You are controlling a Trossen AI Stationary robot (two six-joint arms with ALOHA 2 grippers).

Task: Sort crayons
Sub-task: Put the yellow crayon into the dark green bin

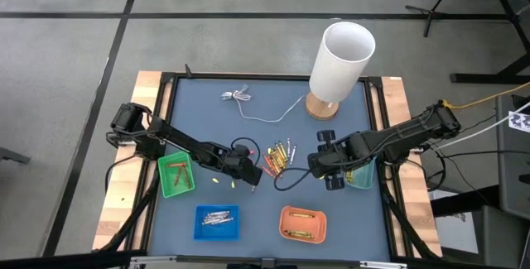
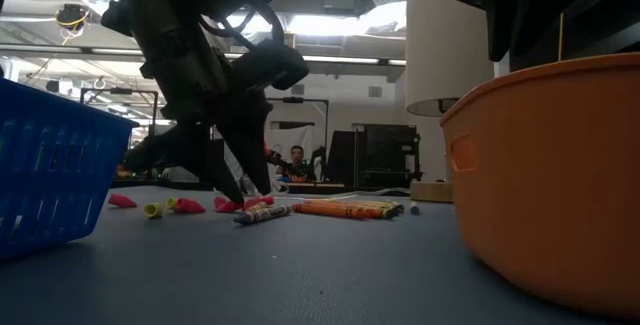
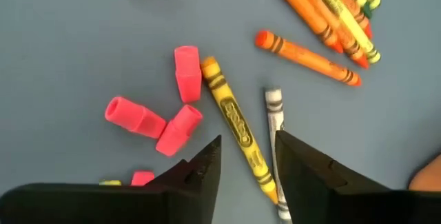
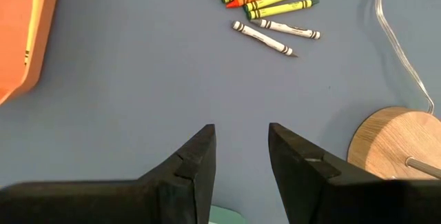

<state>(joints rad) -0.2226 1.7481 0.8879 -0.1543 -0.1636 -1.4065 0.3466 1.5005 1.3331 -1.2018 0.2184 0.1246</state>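
Frame centre of the high view: left gripper [image 3: 247,165], fingers apart, straddles a yellow crayon [image 3: 236,123] lying on the worktop [image 1: 248,128]. Farther right, right gripper [image 4: 240,151] hovers, fingers apart. Crayon pile [image 1: 280,156] lies between them.

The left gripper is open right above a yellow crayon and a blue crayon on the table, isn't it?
Almost. The left gripper is open over a yellow crayon, but the crayon beside it is grey, not blue. The left wrist view shows both lying between the open fingers on the table.
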